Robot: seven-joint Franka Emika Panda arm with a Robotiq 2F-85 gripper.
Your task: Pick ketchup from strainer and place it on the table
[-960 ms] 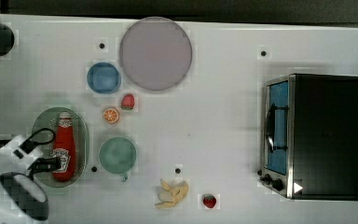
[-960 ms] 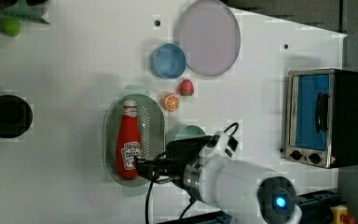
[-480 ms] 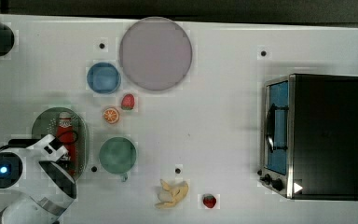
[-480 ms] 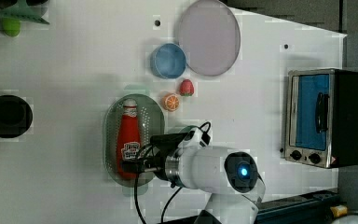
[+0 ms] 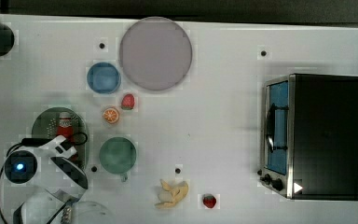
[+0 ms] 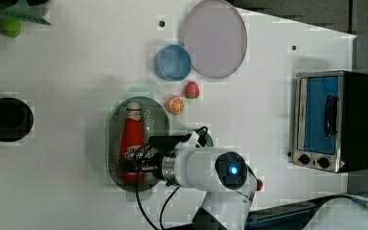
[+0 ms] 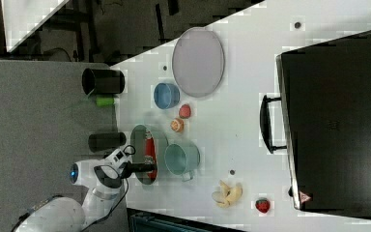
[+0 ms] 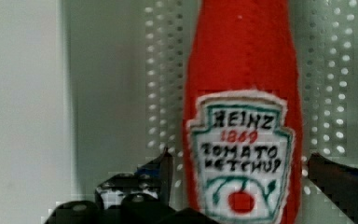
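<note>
Red against pale green, the ketchup (image 6: 132,143) lies flat in the strainer (image 6: 115,139) at the left view's lower middle, its white cap pointing toward the blue bowl (image 6: 172,62). The gripper (image 8: 242,175) stands wide, one finger on each side of the bottle's labelled lower body, and the wrist view shows a gap on both sides, so nothing is clamped yet. The step in hand looks like the reach for the pick. The next move likely calls for closing squarely on the bottle's body, then lifting clear of the strainer's rim before setting it on a bare stretch of the table (image 5: 223,112). The bottle is all that can be made out in the strainer. The blue bowl and the green cup (image 5: 117,156) look empty, as does the greyish-pink plate (image 5: 155,52). An orange slice (image 5: 111,115) and a strawberry (image 5: 128,101) lie loose on the table between them.
</note>
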